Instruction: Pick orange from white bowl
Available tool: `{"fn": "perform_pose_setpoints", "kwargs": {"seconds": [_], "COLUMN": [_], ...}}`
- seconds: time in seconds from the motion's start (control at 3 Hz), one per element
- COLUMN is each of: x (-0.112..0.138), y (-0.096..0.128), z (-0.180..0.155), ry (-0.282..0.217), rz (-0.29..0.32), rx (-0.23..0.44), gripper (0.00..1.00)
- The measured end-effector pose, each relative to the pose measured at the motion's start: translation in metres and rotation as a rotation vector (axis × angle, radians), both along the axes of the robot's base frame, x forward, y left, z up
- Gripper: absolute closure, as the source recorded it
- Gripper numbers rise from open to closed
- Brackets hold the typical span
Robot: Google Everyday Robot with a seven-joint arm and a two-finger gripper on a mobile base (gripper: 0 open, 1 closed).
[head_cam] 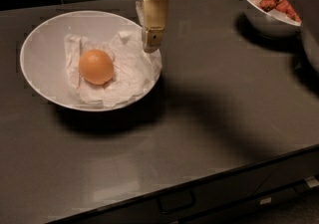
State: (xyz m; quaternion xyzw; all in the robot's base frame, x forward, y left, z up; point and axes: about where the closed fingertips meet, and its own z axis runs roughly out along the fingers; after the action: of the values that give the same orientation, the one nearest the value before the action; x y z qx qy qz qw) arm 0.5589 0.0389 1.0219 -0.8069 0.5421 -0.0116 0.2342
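Note:
The orange (96, 66) lies on crumpled white paper (130, 66) inside the wide white bowl (36, 39), close to the bowl's middle. The bowl stands on the dark countertop at the left. My gripper (151, 45) hangs down from the top of the camera view, its yellowish tip over the bowl's right inner side, above the paper. It is to the right of the orange and apart from it, and holds nothing that I can see.
A smaller white bowl (259, 16) with red strawberries (278, 4) stands at the back right. Part of another rounded object (311, 44) shows at the right edge. The counter's front edge with a drawer handle (177, 200) runs along the bottom.

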Motion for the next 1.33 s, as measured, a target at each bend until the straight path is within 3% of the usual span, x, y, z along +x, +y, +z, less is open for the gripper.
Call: {"fn": "perform_pose_setpoints", "kwargs": {"seconds": [1.33], "x": [0.041], "y": [0.06], "z": [-0.084], "ry": [0.18], "rz": [0.122], "rx": [0.011], "gripper": [0.0]}}
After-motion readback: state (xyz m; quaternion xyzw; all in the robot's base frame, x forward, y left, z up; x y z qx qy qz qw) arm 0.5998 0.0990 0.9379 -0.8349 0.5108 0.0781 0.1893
